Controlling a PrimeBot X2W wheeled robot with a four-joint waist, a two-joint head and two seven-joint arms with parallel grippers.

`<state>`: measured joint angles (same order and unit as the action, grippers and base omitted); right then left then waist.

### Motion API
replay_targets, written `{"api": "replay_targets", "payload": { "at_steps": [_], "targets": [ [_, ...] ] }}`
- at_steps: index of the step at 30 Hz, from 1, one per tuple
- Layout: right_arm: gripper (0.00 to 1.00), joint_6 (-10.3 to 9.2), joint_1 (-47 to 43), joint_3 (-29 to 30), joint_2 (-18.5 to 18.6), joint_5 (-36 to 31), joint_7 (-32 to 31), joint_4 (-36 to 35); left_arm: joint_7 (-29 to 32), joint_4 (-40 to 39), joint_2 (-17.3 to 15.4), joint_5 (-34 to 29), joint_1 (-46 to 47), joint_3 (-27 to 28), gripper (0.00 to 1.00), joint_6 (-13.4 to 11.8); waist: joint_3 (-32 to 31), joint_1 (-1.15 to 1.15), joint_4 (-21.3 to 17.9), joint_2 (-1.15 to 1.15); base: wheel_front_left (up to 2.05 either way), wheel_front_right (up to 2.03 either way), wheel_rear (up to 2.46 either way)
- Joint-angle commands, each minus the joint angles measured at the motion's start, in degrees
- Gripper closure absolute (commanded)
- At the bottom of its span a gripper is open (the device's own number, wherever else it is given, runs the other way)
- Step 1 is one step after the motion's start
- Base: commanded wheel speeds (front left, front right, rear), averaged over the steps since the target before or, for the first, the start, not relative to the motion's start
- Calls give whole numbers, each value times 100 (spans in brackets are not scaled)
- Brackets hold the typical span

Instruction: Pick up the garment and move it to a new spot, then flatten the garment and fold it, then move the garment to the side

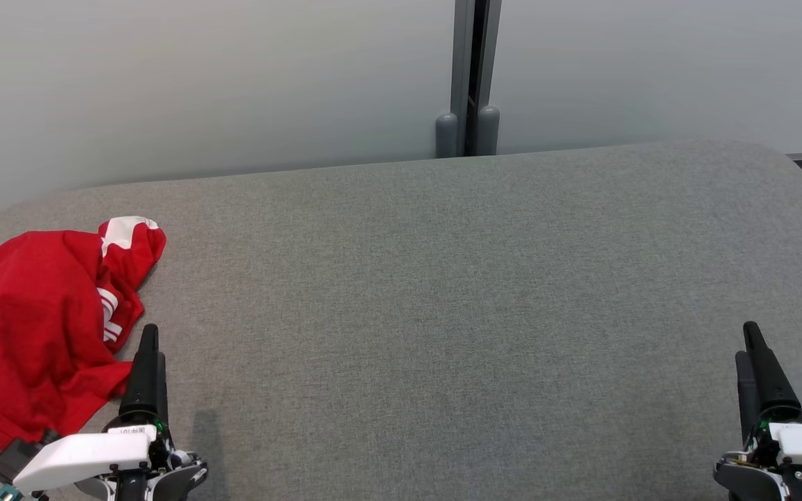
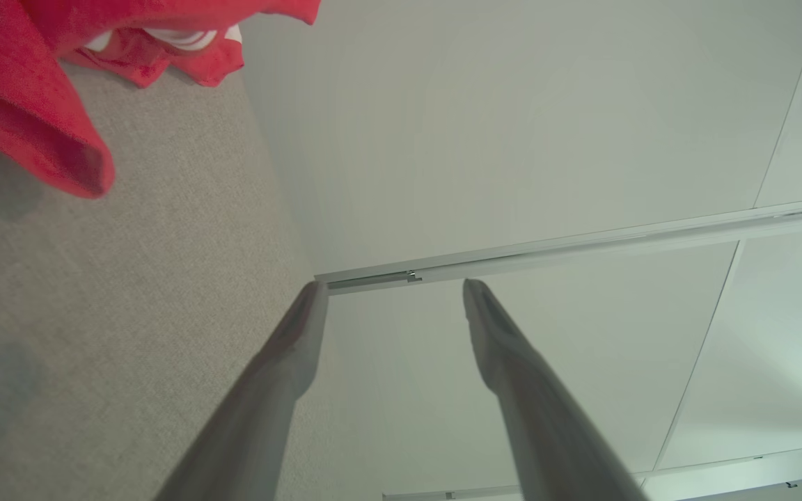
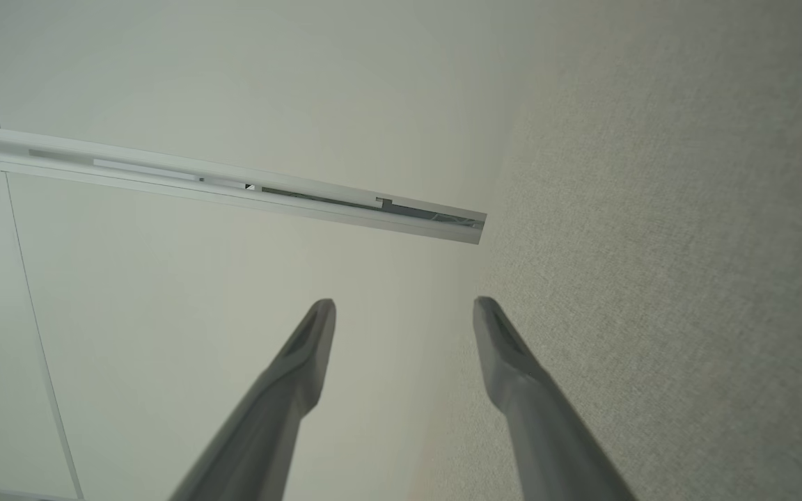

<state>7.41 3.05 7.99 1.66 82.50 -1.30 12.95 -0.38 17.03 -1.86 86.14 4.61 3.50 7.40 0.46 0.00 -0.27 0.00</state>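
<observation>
Swing the spread, empty left claw (image 1: 152, 341) into the crumpled red garment (image 1: 32, 320) just beside it at the left edge of the worktop (image 1: 443, 278) — pinch a thick fold, lift clear, carry centreward — with the right claw (image 1: 749, 341) likewise spread, well apart.

Table middle: the grey table (image 1: 443, 313) offers open fabric from centre to right edge, free for passing.
Left edge: a crumpled red garment (image 1: 32, 327) heaps up, just beside the left gripper (image 1: 148, 332).
Far side: a pale wall (image 1: 199, 83) and a grey post (image 1: 474, 69) close off the back.
</observation>
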Motion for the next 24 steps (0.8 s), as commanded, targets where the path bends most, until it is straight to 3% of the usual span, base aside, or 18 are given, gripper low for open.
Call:
{"api": "replay_targets", "payload": {
  "at_steps": [1, 12, 24],
  "targets": [
    [0, 3, 155, -12, 67, -68, 42, -121, -29, -106, -53, -49, 143, 37, 0, 5, 0, 0, 0, 0, 0, 0, 0],
    [0, 4, 489, -39, 75, -1526, 301, -484, -260, -437, -64, -674, 162, 22, 0, 6, 50, 0, 10, 0, 0, 0, 0],
    [0, 5, 733, -400, 291, -3221, 572, -794, -503, -933, -74, -1922, 171, 153, 0, 0, 98, 0, 31, 0, 0, 0, 0]
  ]
}}
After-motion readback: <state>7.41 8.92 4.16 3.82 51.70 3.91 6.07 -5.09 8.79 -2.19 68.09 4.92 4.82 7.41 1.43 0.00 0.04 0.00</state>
